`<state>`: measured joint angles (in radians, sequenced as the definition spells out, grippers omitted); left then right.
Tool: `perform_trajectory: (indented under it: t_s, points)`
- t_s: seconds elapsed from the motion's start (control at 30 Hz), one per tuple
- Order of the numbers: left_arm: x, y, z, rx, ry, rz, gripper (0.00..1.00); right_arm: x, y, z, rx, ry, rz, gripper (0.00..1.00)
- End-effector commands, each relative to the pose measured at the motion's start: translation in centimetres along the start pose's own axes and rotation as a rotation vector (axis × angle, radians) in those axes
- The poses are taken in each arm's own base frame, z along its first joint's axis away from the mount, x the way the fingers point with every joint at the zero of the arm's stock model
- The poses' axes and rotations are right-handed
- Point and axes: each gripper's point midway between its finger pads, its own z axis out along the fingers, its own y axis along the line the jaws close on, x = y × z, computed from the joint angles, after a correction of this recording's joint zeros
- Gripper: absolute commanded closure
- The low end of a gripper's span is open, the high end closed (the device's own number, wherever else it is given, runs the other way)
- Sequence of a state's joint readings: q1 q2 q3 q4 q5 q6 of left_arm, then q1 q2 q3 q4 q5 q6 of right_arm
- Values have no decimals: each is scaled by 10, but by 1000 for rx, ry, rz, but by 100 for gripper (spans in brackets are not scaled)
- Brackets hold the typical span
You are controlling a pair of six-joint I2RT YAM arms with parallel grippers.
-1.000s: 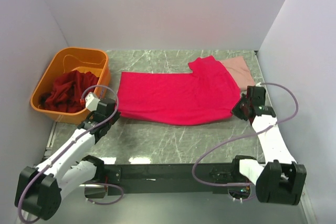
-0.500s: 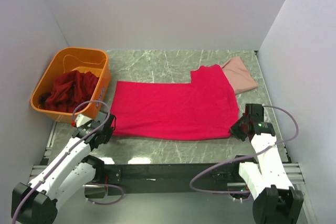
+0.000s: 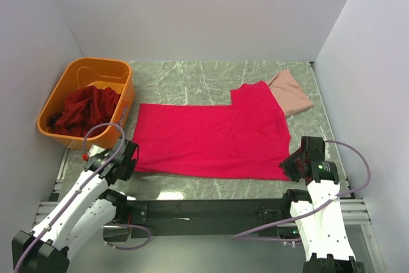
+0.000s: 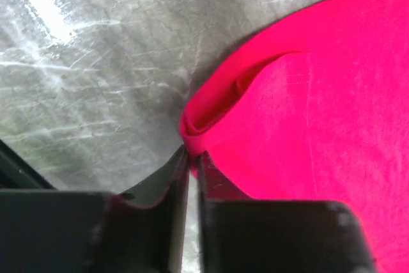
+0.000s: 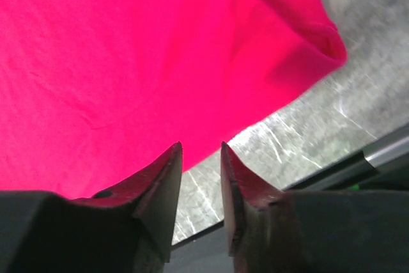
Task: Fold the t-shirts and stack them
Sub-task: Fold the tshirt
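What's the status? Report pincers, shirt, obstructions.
Left pincer nearly closed at crimson shirt's corner, grip unclear. Right pincer open, empty. Shirt flat on table. Nothing blocking.

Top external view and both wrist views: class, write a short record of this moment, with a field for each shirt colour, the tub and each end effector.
crimson-pink t-shirt: spread flat on the marble table
salmon-pink t-shirt: partly covered by the crimson one's far right corner
maroon-red shirts: heaped in the orange tub, far left
left end effector: at the crimson shirt's near left corner, jaws almost together, grip unclear
right end effector: at its near right corner, jaws apart, holding nothing
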<state>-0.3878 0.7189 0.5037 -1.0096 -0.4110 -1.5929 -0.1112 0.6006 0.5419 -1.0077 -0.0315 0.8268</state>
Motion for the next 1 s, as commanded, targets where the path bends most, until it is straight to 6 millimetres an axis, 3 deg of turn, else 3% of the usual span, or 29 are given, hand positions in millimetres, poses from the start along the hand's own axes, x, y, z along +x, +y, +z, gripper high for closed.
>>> perform_trajectory:
  t_s: [0.0, 0.03, 0.07, 0.1, 0.2, 0.23, 0.33, 0.37, 0.43, 0.5, 0.53, 0.6, 0.63, 0.67, 0.7, 0.73, 0.8, 0.83, 0.87, 0.9, 0.93, 0.97]
  points:
    - [-3, -4, -13, -7, 9, -11, 84, -2, -6, -4, 43, -6, 24, 60]
    - [-3, 0, -14, -27, 11, -7, 66, -5, -8, -4, 59, -20, 20, 58]
    - [-4, -1, -16, -27, 11, -23, 56, -12, -5, -9, 55, -42, 15, 52]
    - [-6, -2, -18, -27, 3, -25, 40, -17, -3, -11, 55, -64, 9, 48]
    - [-13, -4, -28, -22, -13, -35, 7, -39, 16, -23, -10, -143, -26, 31]
    - [-17, -8, -31, -5, -23, -36, 1, -50, 28, -30, -50, -183, -31, 28]
    - [-24, -37, -43, 110, -37, -12, 1, -66, 54, -36, -139, -227, -69, 22]
    - [-27, -61, -51, 198, -41, -1, 1, -71, 61, -38, -162, -242, -85, 19]
    - [-25, -81, -52, 246, -40, 33, 1, -75, 76, -38, -202, -245, -115, 15]
    - [-25, -115, -62, 337, -45, 81, 1, -88, 102, -47, -274, -292, -143, 14]
    - [-23, -125, -57, 322, -53, 109, 1, -91, 125, -52, -331, -309, -182, 13]
    - [-29, -160, -70, 399, -101, 146, 1, -95, 147, -54, -355, -342, -244, 13]
    - [-27, -171, -62, 380, -116, 172, 1, -93, 173, -56, -380, -335, -300, 13]
    - [-35, -191, -69, 414, -161, 203, 1, -95, 181, -54, -369, -336, -339, 13]
    - [-39, -207, -69, 438, -187, 200, 1, -93, 191, -38, -334, -297, -371, 13]
    - [-35, -214, -54, 396, -204, 250, 1, -99, 210, -45, -359, -312, -379, 13]
    - [-49, -244, -62, 405, -270, 253, 1, -101, 226, -28, -342, -282, -401, 13]
    - [-46, -250, -44, 347, -288, 300, 1, -110, 242, -33, -371, -309, -398, 13]
    - [-53, -272, -55, 370, -313, 290, 0, -114, 248, -32, -371, -321, -407, 13]
    - [-57, -281, -52, 355, -339, 303, 1, -118, 253, -21, -349, -326, -415, 13]
    - [-50, -289, -32, 312, -338, 358, 1, -127, 265, -27, -366, -349, -412, 13]
    - [-58, -306, -33, 321, -345, 343, 1, -131, 268, -25, -352, -358, -418, 13]
